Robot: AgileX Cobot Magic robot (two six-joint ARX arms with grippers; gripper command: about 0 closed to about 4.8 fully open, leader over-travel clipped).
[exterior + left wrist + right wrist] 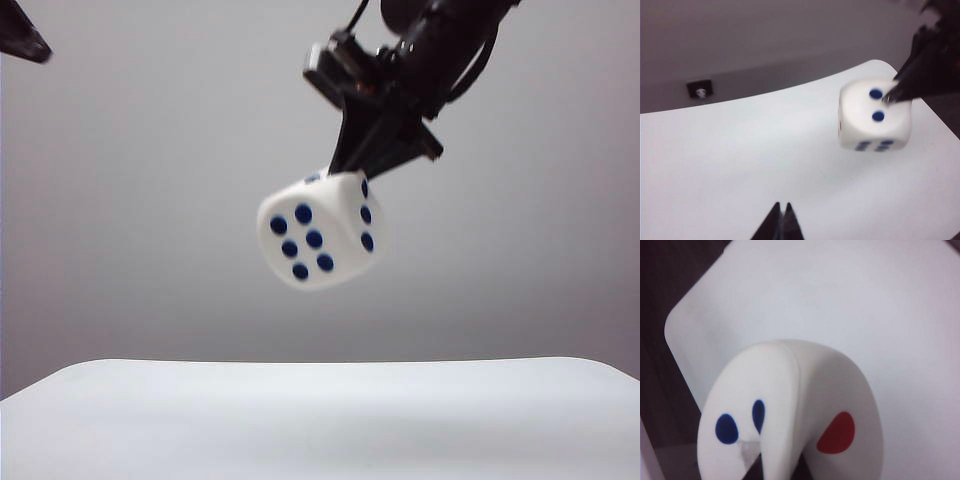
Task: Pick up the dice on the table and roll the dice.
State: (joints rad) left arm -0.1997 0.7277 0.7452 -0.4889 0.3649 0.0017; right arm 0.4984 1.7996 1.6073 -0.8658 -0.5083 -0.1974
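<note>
- Pale white-bluish smooth bench (320, 420) fills the foreground of the exterior view, bare.
- High above it hangs the large white foam-like dice (322, 232) with rounded corners and navy pips, six-pip face towards the camera.
- Right tool (350, 165) pinches the dice at its upper corner, squashing the foam.
- Left tool (781, 222) sits high over the bench, tips pressed together, holding nothing, well apart from the dice.
- Advice: release over the bench's middle, with a slight flick, so the dice tumbles yet stays on.
</note>
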